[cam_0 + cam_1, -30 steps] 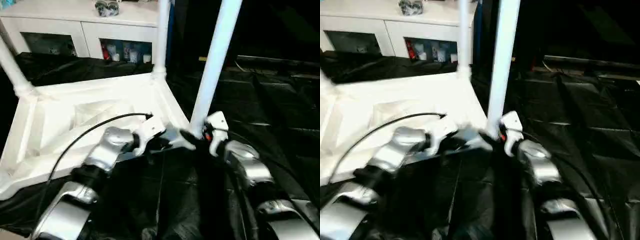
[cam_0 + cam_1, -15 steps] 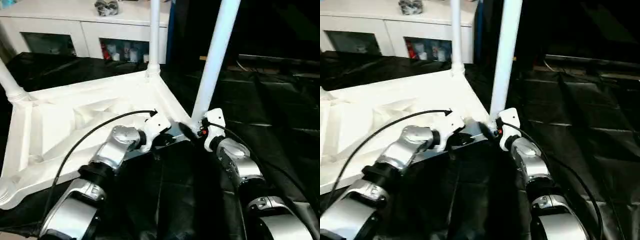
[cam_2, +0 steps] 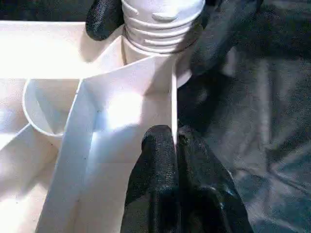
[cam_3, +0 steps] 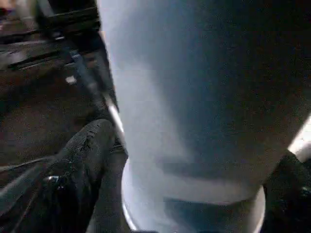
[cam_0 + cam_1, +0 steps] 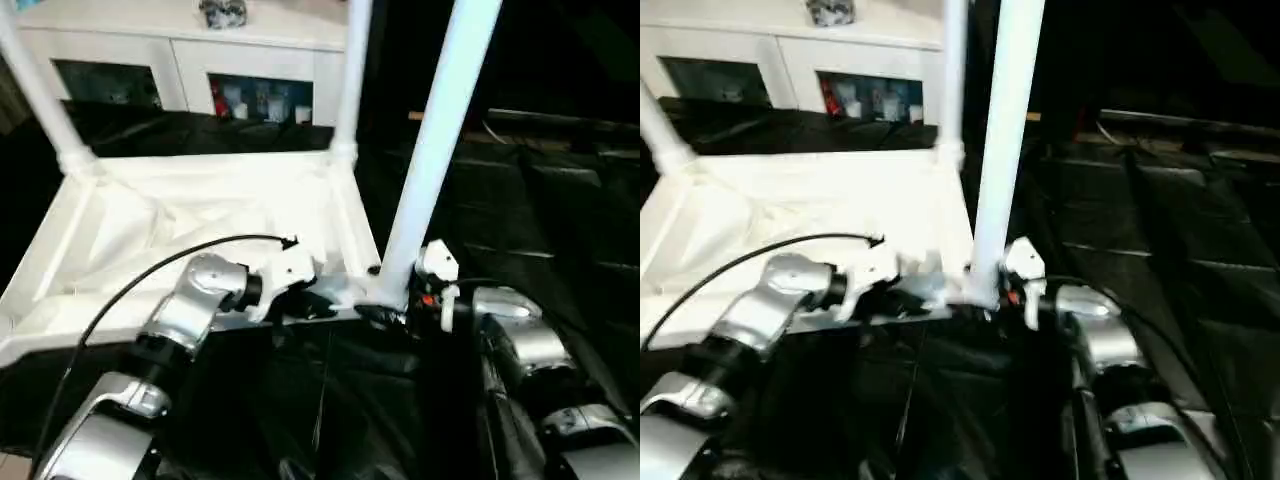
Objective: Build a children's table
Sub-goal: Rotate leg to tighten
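On the black sheeting (image 5: 560,210), your upturned table top (image 5: 200,215) lies with three legs standing. Your left gripper (image 3: 174,145) pinches the near edge rib beside the corner socket; your right gripper (image 5: 400,310) straddles the near leg (image 5: 435,150), fingers (image 4: 85,150) spread. Free floor lies to your right.

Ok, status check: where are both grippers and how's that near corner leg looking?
Left gripper shut on tabletop edge rib. Right gripper straddling near leg at its socket, upright. Nothing in the way.
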Controlling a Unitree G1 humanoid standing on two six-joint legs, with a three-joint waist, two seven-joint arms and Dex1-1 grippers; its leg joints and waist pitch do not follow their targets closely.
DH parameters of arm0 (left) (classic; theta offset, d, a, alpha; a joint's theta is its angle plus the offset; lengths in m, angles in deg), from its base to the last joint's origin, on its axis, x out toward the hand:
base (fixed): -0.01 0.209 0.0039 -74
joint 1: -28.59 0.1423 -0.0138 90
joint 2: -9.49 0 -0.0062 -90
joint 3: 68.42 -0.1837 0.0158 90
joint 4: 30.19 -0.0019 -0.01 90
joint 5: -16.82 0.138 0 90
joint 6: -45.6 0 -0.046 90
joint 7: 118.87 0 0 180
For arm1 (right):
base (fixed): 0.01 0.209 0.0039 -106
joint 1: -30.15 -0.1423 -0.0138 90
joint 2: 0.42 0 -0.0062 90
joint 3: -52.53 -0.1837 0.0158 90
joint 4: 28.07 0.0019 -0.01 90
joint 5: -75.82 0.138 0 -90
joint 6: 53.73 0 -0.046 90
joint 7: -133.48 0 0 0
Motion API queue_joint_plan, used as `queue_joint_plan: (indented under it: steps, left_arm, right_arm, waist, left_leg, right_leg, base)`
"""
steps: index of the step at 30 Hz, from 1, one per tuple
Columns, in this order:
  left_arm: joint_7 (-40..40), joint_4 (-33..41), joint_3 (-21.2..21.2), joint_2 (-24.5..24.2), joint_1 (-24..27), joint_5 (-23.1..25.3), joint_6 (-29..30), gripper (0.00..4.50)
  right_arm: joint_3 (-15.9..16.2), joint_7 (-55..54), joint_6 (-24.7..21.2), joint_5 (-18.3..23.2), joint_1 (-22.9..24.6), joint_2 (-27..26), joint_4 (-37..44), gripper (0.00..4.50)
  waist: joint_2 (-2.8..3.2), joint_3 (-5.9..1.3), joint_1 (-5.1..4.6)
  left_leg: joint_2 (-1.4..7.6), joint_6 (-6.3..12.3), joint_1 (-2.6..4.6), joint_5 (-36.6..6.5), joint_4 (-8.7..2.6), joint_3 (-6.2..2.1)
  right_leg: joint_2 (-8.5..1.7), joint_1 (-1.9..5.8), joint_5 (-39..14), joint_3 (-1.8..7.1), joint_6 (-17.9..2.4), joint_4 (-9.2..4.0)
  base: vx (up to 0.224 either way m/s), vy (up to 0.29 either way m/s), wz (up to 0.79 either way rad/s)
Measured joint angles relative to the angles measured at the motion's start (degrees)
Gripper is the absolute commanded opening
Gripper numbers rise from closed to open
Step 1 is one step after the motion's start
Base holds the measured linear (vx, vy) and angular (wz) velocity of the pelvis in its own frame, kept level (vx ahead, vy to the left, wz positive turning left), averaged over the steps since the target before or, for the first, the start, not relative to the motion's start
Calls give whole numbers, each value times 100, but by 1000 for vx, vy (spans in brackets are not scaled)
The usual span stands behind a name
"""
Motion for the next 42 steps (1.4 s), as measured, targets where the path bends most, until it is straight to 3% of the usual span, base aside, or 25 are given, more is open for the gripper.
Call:
queue_joint_plan:
  steps: [10, 16, 21, 26, 32, 35, 42]
  left_arm:
    - [592, 210, -78, -295, 124, -187, 8, 0]
    - [498, 224, -75, -259, 132, -179, 42, 0]
    - [-358, -138, 65, 96, -26, 0, 93, 0]
    - [-1333, -459, 159, 504, -237, 207, 289, 0]
    - [-2077, -716, 254, 904, -441, 332, 552, 0]
    - [-2106, -740, 253, 938, -459, 337, 548, 0]
    - [-1856, -583, 233, 817, -372, 328, 482, 0]
  right_arm:
    - [237, 746, -85, -10, 66, 188, 248, 286]
    - [169, 686, -144, 38, 130, 107, 301, 277]
    - [-213, -683, -91, -43, 128, -192, 34, 277]
    - [-515, -2436, -116, -202, -162, -675, -440, 276]
    - [-772, -3857, -111, -280, -458, -1086, -834, 276]
    - [-821, -3921, -22, -305, -459, -1111, -870, 345]
    - [-800, -3572, 190, -362, -396, -1107, -864, 395]
  waist:
    - [-21, 12, 17]
    - [-20, 11, 32]
    - [-24, 9, -8]
    - [-23, 7, -130]
    - [6, -8, -146]
    - [20, -17, -136]
    - [15, -14, -146]
  left_leg:
    - [0, -1, -5, -1, 5, 0]
    - [0, 0, -4, -1, 4, 0]
    - [-3, -18, 18, -10, 8, 0]
    - [-4, -19, 30, -10, 8, 0]
    - [-6, -19, 29, -9, 8, -1]
    - [-6, -19, 29, -9, 6, -1]
    - [-4, -19, 24, -9, 1, -2]
  right_leg:
    - [-1, -1, -3, 0, 0, 0]
    - [-1, -1, -3, 0, 0, 0]
    - [-3, 15, 2, 4, -7, 2]
    - [-4, 18, -4, 6, 7, 0]
    - [-4, 17, 17, 7, -19, -1]
    - [-4, 17, 17, 7, -20, 1]
    - [-2, 9, 14, 5, -14, 1]
  base:
    - [0, 0, 0]
    - [0, 0, 0]
    - [0, 0, 0]
    - [0, 0, 0]
    - [0, 0, 0]
    - [0, 0, 0]
    - [0, 0, 0]
